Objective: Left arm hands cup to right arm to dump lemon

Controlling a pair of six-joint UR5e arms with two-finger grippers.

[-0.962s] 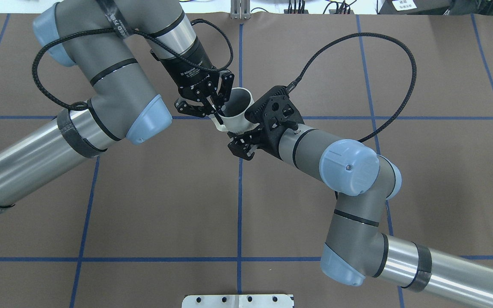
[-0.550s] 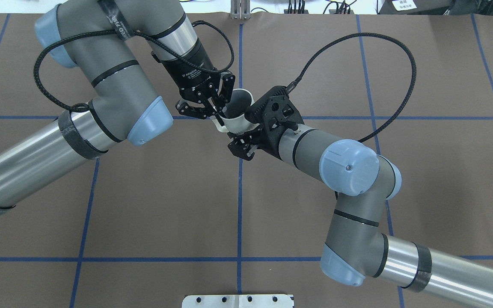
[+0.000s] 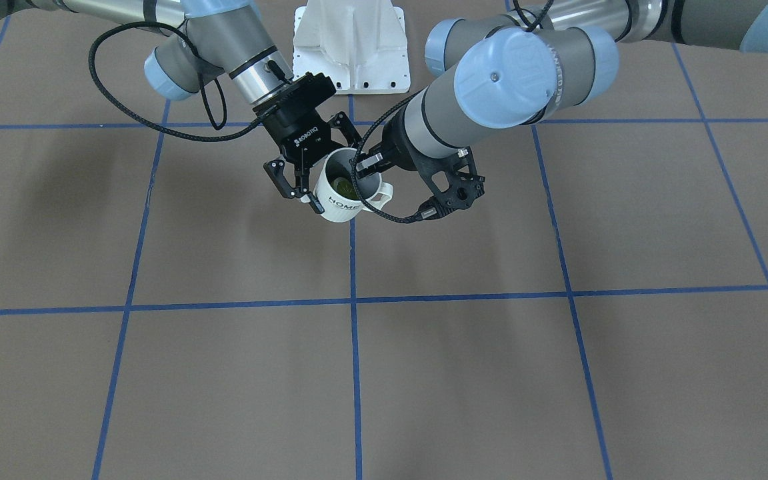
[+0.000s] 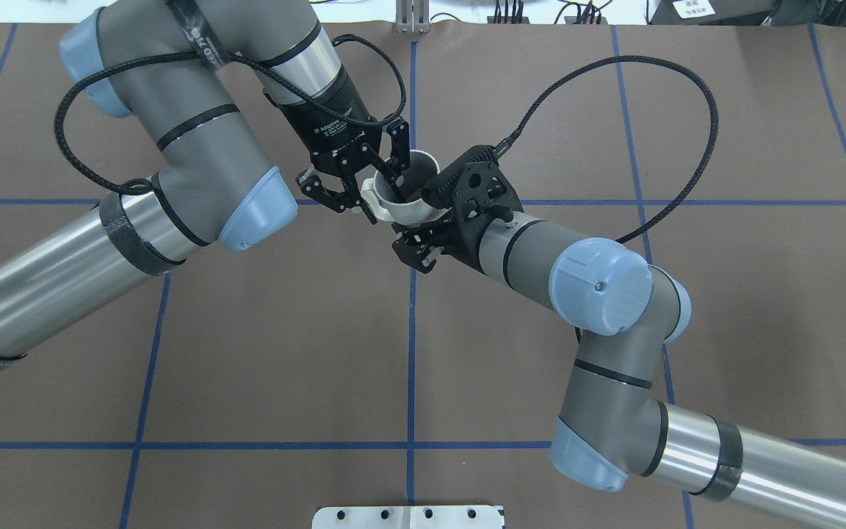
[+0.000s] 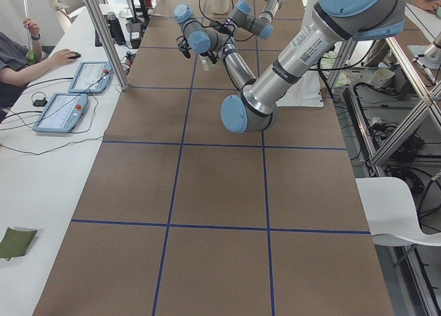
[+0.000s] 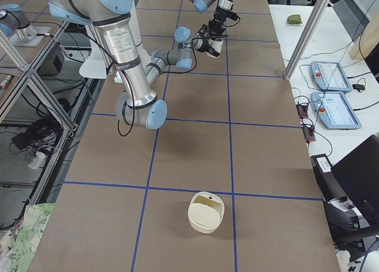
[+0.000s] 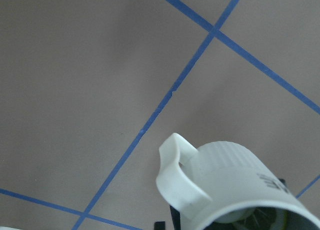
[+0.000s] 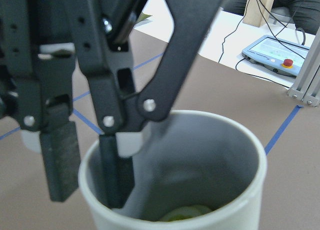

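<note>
Up over the brown table (image 3: 224, 373), near one of its blue tape lines (image 3: 352, 267), the cup (image 3: 343, 201) hangs in the air between both arms, tipped a little. The lemon (image 8: 187, 213) lies loose at its bottom. From where I stand the left gripper (image 8: 90, 187) looks to be opening at the rim, one finger down inside and its padded mate off the outer wall, near the handle (image 7: 177, 175). The right gripper (image 3: 334, 177) straddles the cup's body from the other side. One tip touches the wall, but I can't tell whether it is squeezing. I'd guess glazed ceramic: stiff, light enough, slick, and liable to chip or break if dropped. The broad hold across the body seems safer for tipping, since a rim pinch could let it pivot. The lemon should roll out easily once the mouth goes down.
</note>
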